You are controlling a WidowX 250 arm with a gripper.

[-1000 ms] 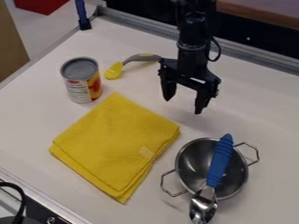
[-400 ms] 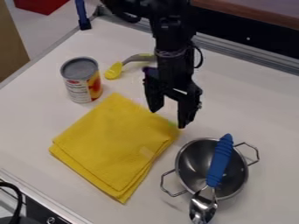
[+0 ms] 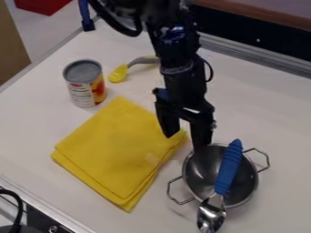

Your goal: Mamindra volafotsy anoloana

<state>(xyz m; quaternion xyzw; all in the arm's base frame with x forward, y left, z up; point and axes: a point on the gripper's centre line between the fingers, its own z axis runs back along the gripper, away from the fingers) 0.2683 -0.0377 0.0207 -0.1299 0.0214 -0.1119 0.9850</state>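
The black gripper (image 3: 183, 143) hangs open over the work surface, between the right corner of the yellow cloth and the upper left rim of the metal pot, with nothing between its fingers. One finger is in front of the cloth's edge, the other by the pot's rim. The folded yellow cloth (image 3: 115, 150) lies flat left of centre. A silver metal pot (image 3: 203, 170) with two wire handles stands at the lower right. Across it rests a spoon (image 3: 229, 168) with a blue handle, its silver bowl hanging out over the near rim.
A can (image 3: 85, 84) stands upright at the upper left of the white table (image 3: 36, 132). Beside it, a yellow-headed utensil with a grey handle (image 3: 119, 73) lies behind the cloth. A metal rail (image 3: 261, 59) runs along the back edge.
The gripper has come down and toward the camera, first leftward and then slightly right, from behind the cloth to the pot's upper left rim. The cloth, pot, spoon and can have kept their places.
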